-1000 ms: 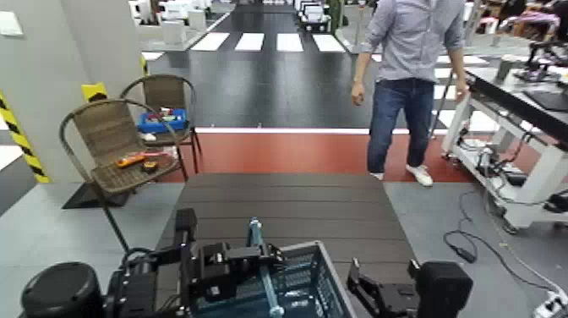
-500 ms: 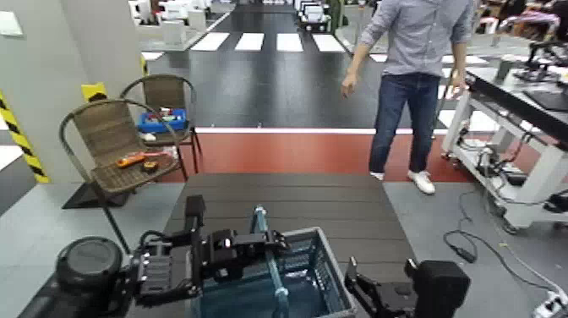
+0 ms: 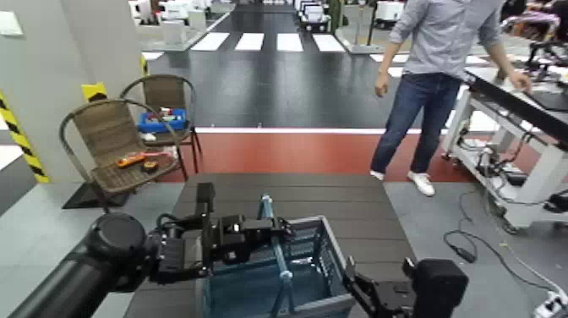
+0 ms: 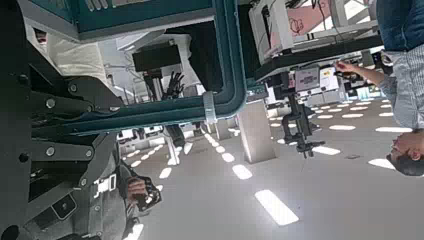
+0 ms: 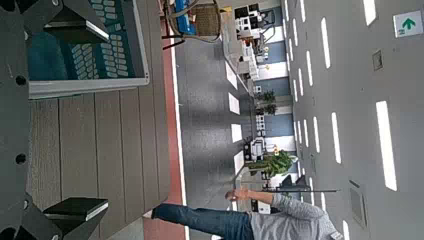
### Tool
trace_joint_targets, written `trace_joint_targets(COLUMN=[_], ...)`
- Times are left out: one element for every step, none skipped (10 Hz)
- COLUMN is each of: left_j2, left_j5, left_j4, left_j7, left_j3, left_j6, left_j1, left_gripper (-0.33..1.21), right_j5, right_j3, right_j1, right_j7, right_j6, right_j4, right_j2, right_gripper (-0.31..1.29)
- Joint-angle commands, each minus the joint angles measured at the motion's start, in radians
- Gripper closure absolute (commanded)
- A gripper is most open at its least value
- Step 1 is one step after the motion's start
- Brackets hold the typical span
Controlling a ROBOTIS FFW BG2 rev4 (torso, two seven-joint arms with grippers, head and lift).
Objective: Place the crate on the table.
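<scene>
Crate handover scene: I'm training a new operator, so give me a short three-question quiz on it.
1. True or false: the left gripper holds the crate by its light-blue handle.
2. What lies under the crate? A) a wicker chair B) the table C) the white-framed workbench
3. Fill in: the right gripper is beside the crate with its fingers ____.

Key: 1 true. 2 B; whether the crate rests on the planks or hangs just above cannot be told. 3 open.
</scene>
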Motion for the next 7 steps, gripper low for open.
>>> trace_joint_targets(left_j2=[-0.009,-0.014,-0.015,-0.017,-0.022,-0.025,-0.028], left_j5=[-0.011,-0.015,-0.025,-0.037,-0.046,-0.048,-0.052], left_j4=[0.065,0.093,0.124,0.150,0.174,0.191,0.206], left_j7=[-0.016,-0.016,-0.028,-0.043,-0.052,-0.057,-0.060], left_j3=[-0.032,-0.034,-0.048,-0.060,-0.068,-0.074,-0.078], left_j6=[-0.015,-0.021,-0.029,-0.034,-0.037,-0.038,-0.043], left_j1=[-0.052,-0.070,-0.089,-0.107,-0.121,-0.129,-0.133], left_gripper=[1.12,1.12,1.12,1.12,1.12,1.12,1.11], right_j5=[-0.004,-0.005,-0.008,-0.010,-0.011,-0.011,-0.013], right_j3=[0.004,0.004,0.005,0.007,0.007,0.008,0.008], right_j1=[-0.003,-0.004,-0.006,-0.006,-0.007,-0.007,-0.009], right_j7=[0.002,0.002,0.005,0.005,0.006,0.006,0.008], right_j6=[-0.005,-0.006,-0.006,-0.009,-0.015,-0.017,-0.020], right_j4=[0.003,0.003,0.005,0.006,0.009,0.009,0.011], right_j2=[0.000,0.000,0.000,0.000,0.000,0.000,0.000], right_gripper=[0.14,0.14,0.14,0.14,0.14,0.14,0.14])
